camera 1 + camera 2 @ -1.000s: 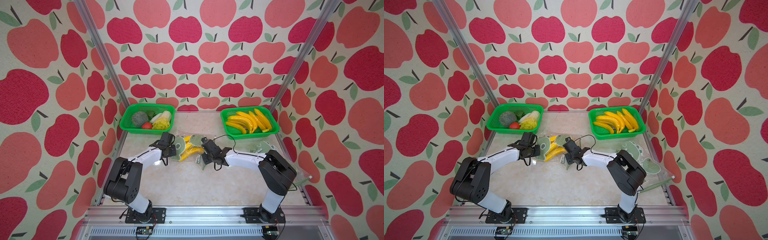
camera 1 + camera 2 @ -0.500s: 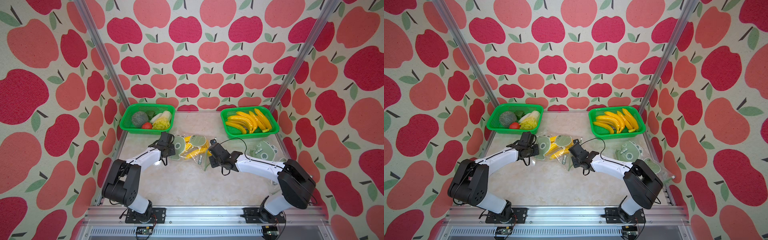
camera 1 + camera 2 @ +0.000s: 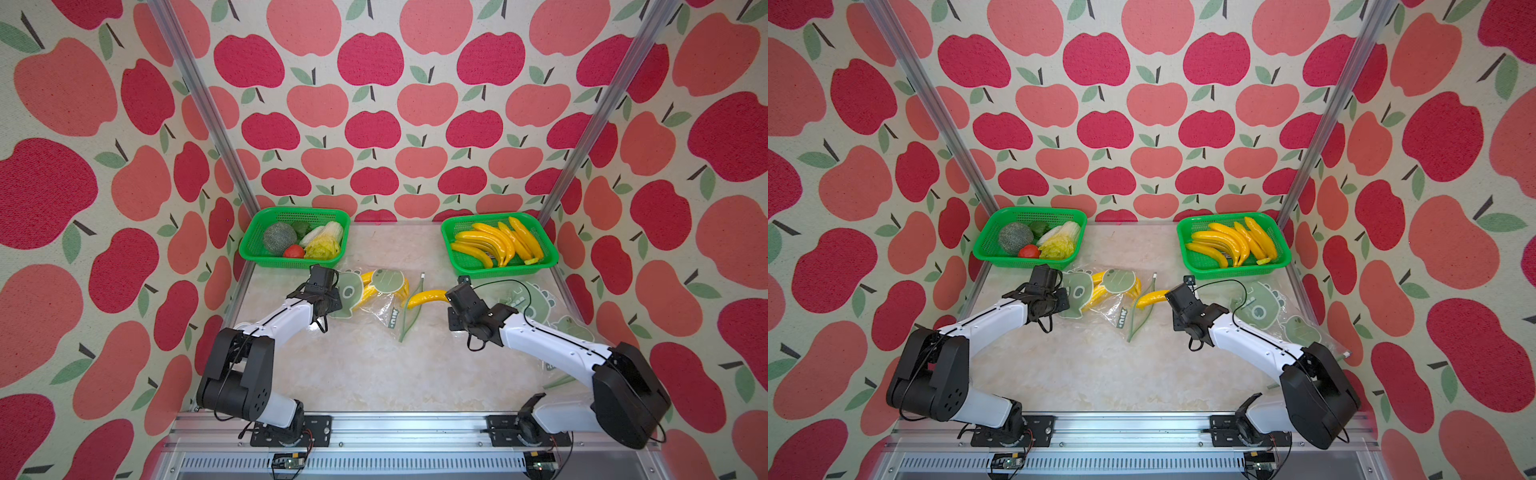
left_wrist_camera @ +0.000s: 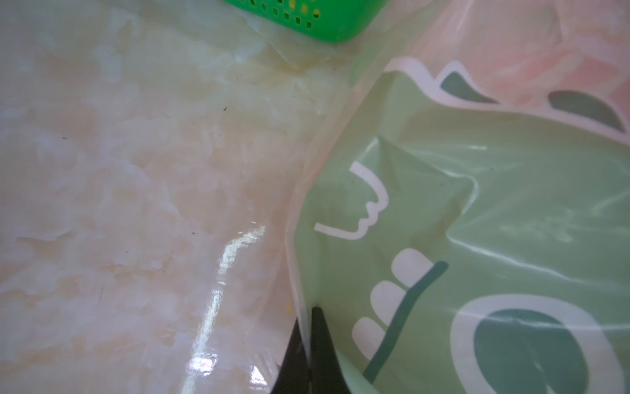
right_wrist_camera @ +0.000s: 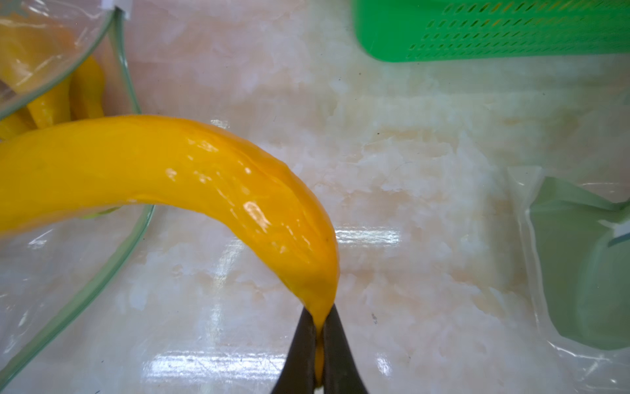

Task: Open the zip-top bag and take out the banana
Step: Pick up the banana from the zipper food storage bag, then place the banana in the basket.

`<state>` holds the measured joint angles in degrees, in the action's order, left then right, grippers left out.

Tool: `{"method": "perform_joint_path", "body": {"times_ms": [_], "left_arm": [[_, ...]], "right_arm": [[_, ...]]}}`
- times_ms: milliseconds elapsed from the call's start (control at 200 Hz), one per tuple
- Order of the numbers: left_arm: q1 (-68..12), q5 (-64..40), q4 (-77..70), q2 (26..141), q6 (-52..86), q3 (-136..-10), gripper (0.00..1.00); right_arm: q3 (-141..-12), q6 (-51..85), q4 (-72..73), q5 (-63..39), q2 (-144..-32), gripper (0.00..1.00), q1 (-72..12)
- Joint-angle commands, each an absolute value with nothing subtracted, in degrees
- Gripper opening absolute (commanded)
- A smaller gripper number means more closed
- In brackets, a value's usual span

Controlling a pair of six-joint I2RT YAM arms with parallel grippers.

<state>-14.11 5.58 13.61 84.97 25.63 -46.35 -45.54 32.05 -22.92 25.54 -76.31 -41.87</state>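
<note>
Open clear zip-top plastic bag [image 3: 384,313] holding yellow bananas [image 3: 368,291]; left gripper [image 4: 308,317] pinched shut on its edge, outstretched right gripper [image 5: 318,324] clamping the tip of a glossy yellow banana [image 5: 191,170].

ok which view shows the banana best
The right wrist view: the banana fills it, its tip pinched in the right pincer. Both top views show it small, at the bag's mouth. The left wrist view misses it.
</note>
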Motion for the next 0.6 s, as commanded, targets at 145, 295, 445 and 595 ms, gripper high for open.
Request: {"method": "perform_joint_path", "body": {"times_ms": [145, 295, 445, 595], "left_arm": [[-13.03, 6.16, 14.85, 83.67, 26.81, -45.00, 0.00], [-12.75, 5.58, 14.67, 83.67, 26.76, -44.78, 0.00], [-12.78, 4.97, 14.16, 83.58, 27.01, -44.40, 0.00], [-12.76, 4.49, 14.24, 83.31, 26.99, -44.22, 0.00]], "right_arm": [[-46.03, 31.37, -24.87, 26.40, -69.05, 0.07, -34.59], [-49.31, 29.85, -24.66, 25.25, -67.41, 0.09, -27.68], [-54.82, 28.46, -24.00, 25.30, -70.71, 0.10, -21.27], [-59.62, 27.32, -23.18, 25.23, -75.98, 0.10, -16.17]]}}
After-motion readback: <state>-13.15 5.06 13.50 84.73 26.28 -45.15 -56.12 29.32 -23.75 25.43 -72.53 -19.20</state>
